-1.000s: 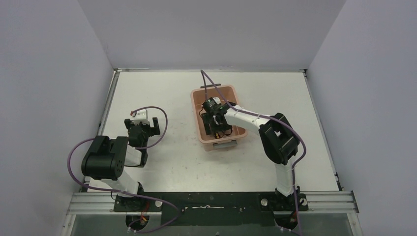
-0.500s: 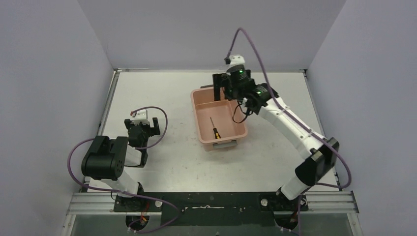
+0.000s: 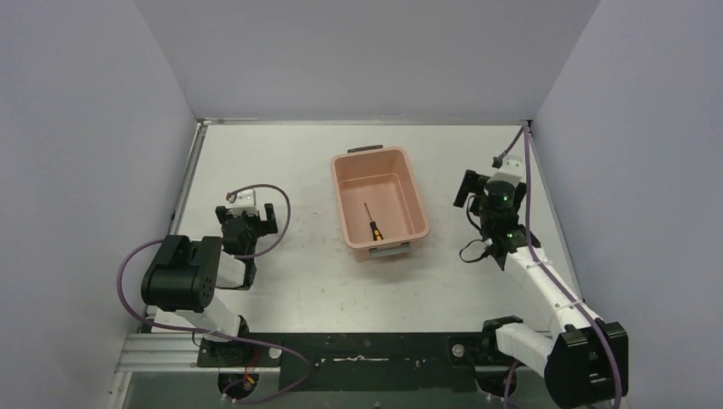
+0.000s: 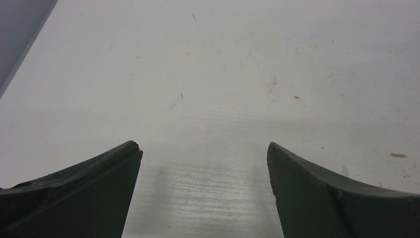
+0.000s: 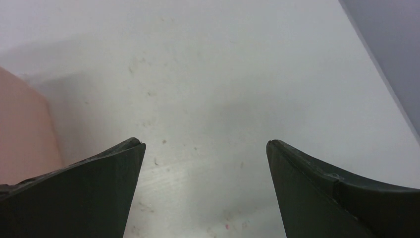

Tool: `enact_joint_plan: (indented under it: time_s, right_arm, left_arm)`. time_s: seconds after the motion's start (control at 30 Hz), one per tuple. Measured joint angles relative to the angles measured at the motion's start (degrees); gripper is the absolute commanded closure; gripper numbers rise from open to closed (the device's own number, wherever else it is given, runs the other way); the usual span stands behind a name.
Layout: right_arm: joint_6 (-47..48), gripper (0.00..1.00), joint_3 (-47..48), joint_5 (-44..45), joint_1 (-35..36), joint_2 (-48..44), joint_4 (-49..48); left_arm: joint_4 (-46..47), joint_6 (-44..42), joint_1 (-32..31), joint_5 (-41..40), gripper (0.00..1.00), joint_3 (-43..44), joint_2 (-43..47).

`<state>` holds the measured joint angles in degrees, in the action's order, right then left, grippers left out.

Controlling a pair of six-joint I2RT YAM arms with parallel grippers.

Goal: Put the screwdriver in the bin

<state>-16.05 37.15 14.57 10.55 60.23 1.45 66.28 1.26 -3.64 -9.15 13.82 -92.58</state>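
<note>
- Now the screwdriver [image 3: 373, 222] lies flat on the floor of the bin [image 3: 339, 200], towards its near end. The bin stands mid-table [image 3: 281, 153].
- The right arm is folded low along the table's right edge. The right gripper [image 5: 204, 144] is spread wide just right of the bin, holding nothing.
- The left gripper [image 4: 203, 146] hovers near the left edge, jaws parted and empty.

a robotics lab test cell; a scuffed white table [image 3: 281, 290] is boxed in by plain pale walls [image 3: 85, 128] on three sides; two robot arms, the left arm [image 3: 183, 285] and the right arm [image 3: 546, 285], are bolted to an aluminium rail [image 3: 170, 349] at its near edge; purple cables [image 3: 126, 268] loop from them
</note>
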Motion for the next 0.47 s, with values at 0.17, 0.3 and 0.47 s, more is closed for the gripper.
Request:
enact_joint_plan:
  time_s: [0.17,0.3,0.47]
  right_arm:
    - [-0.3,0.0,-15.5,0.0,-1.6,-1.9,-12.1]
    - [-0.9,0.0,-20.7,-0.1,-1.6,-1.8,-18.6]
    - [-1.1,0.0,-21.3,-0.5,-1.6,-1.1,-24.5]
  left_arm:
    - [0.0,0.0,0.0,0.0,0.03,0.0,0.0]
    - [0.0,0.0,0.0,0.0,0.03,0.0,0.0]
    - [0.0,0.0,0.0,0.0,0.03,0.0,0.0]
